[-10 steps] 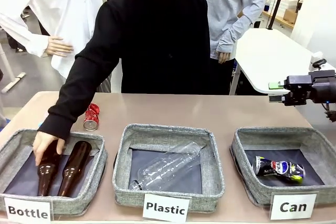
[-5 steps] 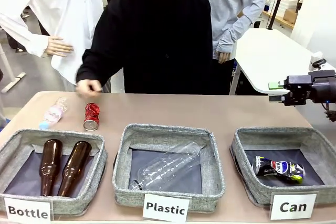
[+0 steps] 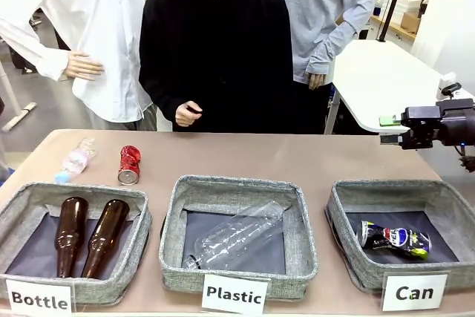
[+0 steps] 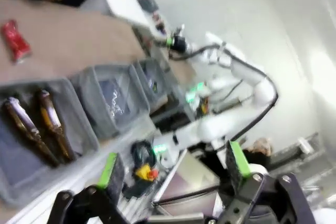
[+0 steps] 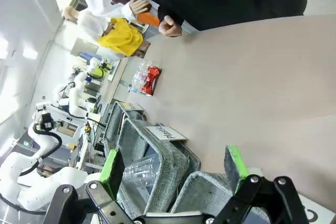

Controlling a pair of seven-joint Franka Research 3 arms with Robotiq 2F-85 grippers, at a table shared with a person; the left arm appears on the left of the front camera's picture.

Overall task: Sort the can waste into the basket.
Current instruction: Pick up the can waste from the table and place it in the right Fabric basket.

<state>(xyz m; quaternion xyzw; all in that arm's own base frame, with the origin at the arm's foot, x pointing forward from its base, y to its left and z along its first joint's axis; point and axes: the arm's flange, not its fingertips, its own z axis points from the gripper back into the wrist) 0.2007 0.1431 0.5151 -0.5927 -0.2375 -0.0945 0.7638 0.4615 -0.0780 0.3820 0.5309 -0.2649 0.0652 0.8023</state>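
A crushed red can lies on the table behind the "Bottle" basket, also seen as the red can and the red can. A dark blue Pepsi can lies inside the grey basket signed "Can" at the front right. My right gripper hovers open and empty above that basket's far right side, pointing left; its own view shows the right gripper open over the table. My left gripper is open and empty, well off the table's left side.
The "Bottle" basket holds two brown bottles. The "Plastic" basket holds a clear bottle. A small crushed plastic bottle lies left of the red can. A person's hand is held at the chest beyond the far edge.
The person's arm has pulled out of the "Bottle" basket and back to the chest, uncovering the small plastic bottle. My left gripper has moved; the right has not.
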